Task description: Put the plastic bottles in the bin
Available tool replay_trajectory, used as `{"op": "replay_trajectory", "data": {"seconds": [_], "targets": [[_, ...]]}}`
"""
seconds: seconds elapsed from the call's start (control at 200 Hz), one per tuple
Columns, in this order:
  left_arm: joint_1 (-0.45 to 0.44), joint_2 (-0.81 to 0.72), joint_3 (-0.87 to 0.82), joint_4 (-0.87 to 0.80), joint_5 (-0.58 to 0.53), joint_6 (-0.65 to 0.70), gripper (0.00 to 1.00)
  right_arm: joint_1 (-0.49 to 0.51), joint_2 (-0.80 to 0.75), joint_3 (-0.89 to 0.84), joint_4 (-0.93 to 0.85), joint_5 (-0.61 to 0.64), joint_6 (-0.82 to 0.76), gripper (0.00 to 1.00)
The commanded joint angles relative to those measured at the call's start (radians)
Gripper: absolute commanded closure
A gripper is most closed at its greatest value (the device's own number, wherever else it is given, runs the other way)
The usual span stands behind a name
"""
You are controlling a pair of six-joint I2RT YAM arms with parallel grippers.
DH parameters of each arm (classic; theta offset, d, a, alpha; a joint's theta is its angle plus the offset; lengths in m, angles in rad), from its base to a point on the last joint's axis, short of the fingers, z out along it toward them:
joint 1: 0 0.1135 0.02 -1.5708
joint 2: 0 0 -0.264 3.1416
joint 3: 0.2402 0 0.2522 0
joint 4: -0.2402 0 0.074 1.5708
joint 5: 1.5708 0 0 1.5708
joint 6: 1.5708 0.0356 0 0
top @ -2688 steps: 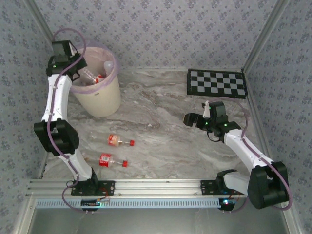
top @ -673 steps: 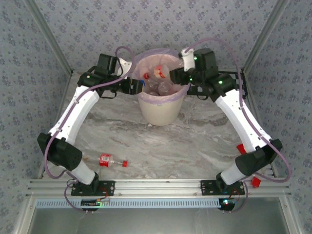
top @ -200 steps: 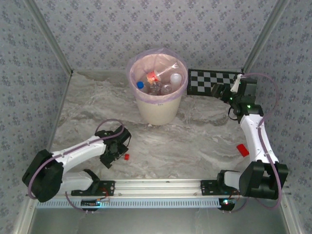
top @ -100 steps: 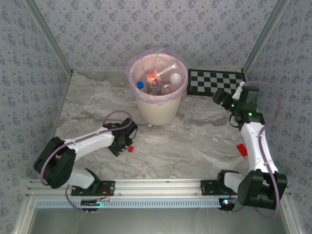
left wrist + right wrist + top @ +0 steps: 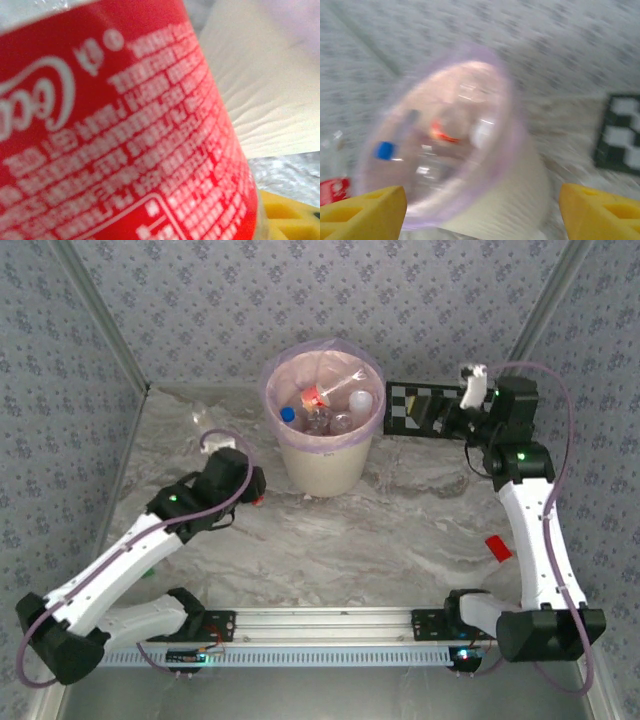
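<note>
Left claw [image 5: 250, 494] is clamped across a small clear plastic bottle with a red label [image 5: 115, 125]. It holds the bottle off the marble-patterned bench [image 5: 400, 530], just beside the left wall of the cream round bin with the pink bag liner [image 5: 318, 468]. One second earlier this claw was low over the bench near the front rail, jaws wider, at the same bottle; it has since closed and lifted. Judgement: pick-up complete; carry over the rim and release outstanding. Right claw [image 5: 438, 418] stands open and empty above the black-and-white checkerboard [image 5: 402, 400], facing the bin, having shifted nearer to it. Several bottles [image 5: 325, 408] already lie inside the liner. Red cap [image 5: 258, 500] of the held bottle points down and to the front. Label: white Coca-Cola-style script, partly in frame and lying askew; fine print beneath too blurred to read
</note>
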Motion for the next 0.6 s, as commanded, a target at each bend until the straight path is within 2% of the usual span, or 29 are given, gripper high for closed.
{"op": "replay_trajectory", "data": {"seconds": [0.0, 0.115, 0.24, 0.34, 0.475, 0.595], "targets": [[-0.041, -0.010, 0.094, -0.006, 0.048, 0.400, 0.79, 0.083, 0.034, 0.136, -0.046, -0.140, -0.066, 0.17], [-0.123, -0.007, 0.126, 0.004, 0.130, 0.598, 0.79, 0.162, 0.094, 0.267, -0.024, -0.207, -0.052, 0.10], [-0.151, 0.001, 0.128, 0.010, 0.197, 0.686, 0.78, 0.249, 0.159, 0.388, -0.033, -0.235, -0.034, 0.01], [-0.170, -0.009, 0.104, 0.087, 0.286, 0.745, 0.78, 0.316, 0.223, 0.484, -0.093, -0.183, -0.040, 0.00], [-0.178, -0.027, 0.077, 0.157, 0.388, 0.776, 0.78, 0.378, 0.314, 0.596, -0.242, -0.022, -0.022, 0.00], [-0.181, -0.025, 0.068, 0.192, 0.434, 0.799, 0.78, 0.410, 0.363, 0.600, -0.232, -0.060, 0.013, 0.00]]}}
